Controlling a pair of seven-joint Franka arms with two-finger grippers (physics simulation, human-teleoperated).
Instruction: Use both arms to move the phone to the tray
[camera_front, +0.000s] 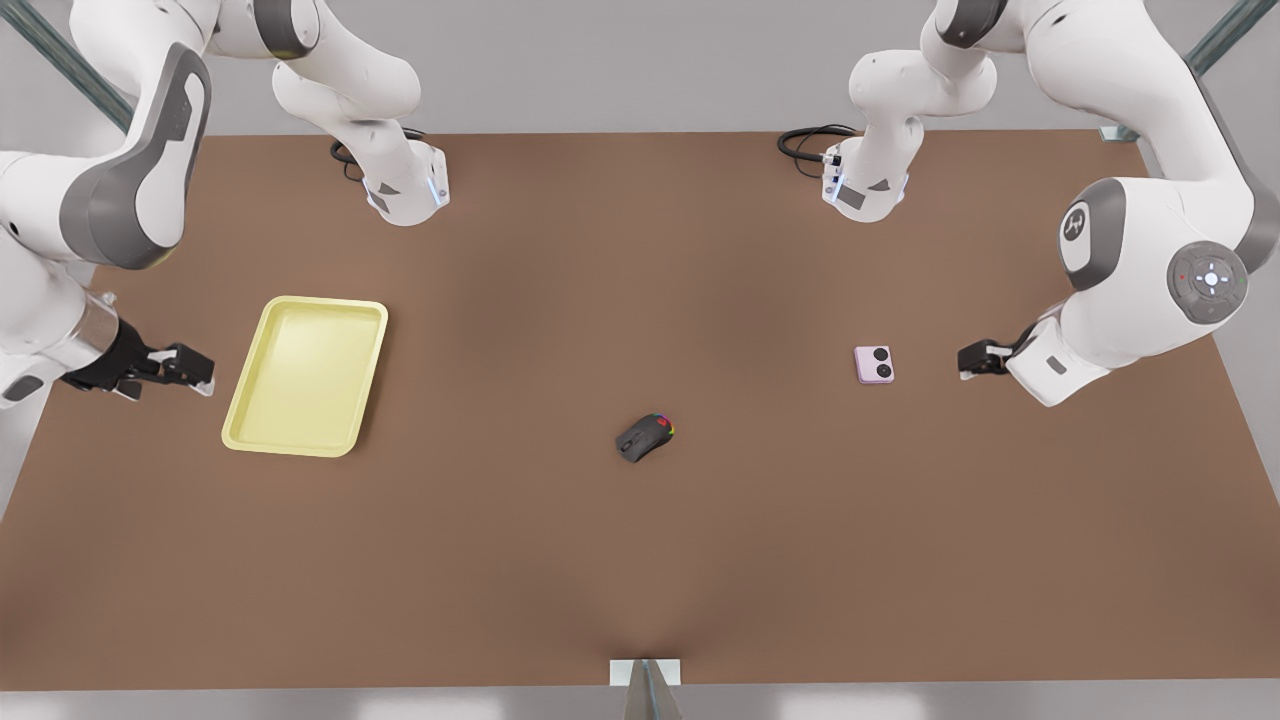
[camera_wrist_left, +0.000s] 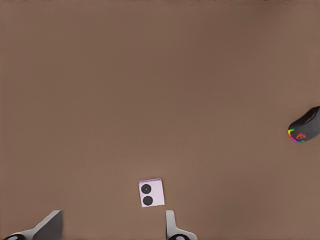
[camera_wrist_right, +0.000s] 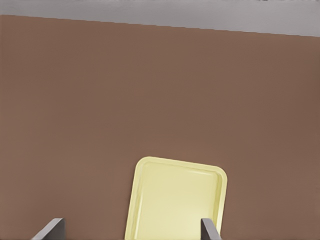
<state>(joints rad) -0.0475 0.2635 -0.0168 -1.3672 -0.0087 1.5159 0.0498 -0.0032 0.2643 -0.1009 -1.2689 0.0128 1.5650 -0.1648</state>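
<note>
The pale pink phone (camera_front: 874, 364) lies flat on the brown table, lenses up, toward the front view's right. My left gripper (camera_front: 975, 360) hovers just to its right, open, with nothing between its fingers; in the left wrist view the phone (camera_wrist_left: 151, 193) sits just ahead of the spread fingertips (camera_wrist_left: 172, 226). The pale yellow tray (camera_front: 305, 302) rests empty at the front view's left. Beside the tray's left edge my right gripper (camera_front: 195, 375) stands open, and the tray (camera_wrist_right: 180, 162) lies just ahead of its fingers (camera_wrist_right: 210, 229) in the right wrist view.
A black computer mouse (camera_front: 645, 437) with coloured lights lies between phone and tray, slightly nearer the table's front edge; it is also at the edge of the left wrist view (camera_wrist_left: 305, 125). Both arm bases (camera_front: 405, 190) stand at the table's far side.
</note>
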